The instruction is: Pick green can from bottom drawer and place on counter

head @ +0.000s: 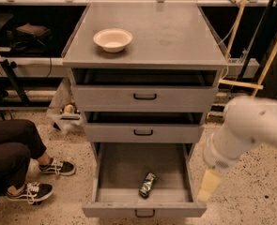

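speckled floor [262, 203] | green can [147, 185] lying in bottom drawer [121, 168] | tool [208, 185] just beside drawer, grip state unclear

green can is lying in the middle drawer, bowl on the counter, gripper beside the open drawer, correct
Not quite. The green can lies on the floor of the bottom drawer, not the middle one; the camera view shows it. The bowl is on the counter, and the gripper hangs beside the open bottom drawer.
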### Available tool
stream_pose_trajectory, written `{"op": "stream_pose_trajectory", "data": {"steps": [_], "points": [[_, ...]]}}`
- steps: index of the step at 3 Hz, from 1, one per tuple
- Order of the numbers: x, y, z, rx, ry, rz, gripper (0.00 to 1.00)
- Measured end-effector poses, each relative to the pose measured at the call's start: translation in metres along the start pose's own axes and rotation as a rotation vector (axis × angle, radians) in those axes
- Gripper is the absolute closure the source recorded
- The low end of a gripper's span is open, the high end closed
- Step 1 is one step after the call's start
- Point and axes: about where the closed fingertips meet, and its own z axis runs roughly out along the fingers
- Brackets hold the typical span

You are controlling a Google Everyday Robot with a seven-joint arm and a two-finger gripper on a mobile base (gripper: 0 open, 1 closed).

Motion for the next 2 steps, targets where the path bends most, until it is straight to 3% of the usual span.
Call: {"op": "stream_pose_trajectory", "data": {"steps": [1, 2], "points": [[0.031, -0.005, 0.117, -0.061, 0.023, 0.092, 0.00], [0.046, -0.025, 0.195, -0.082, -0.020, 0.181, 0.00]]}}
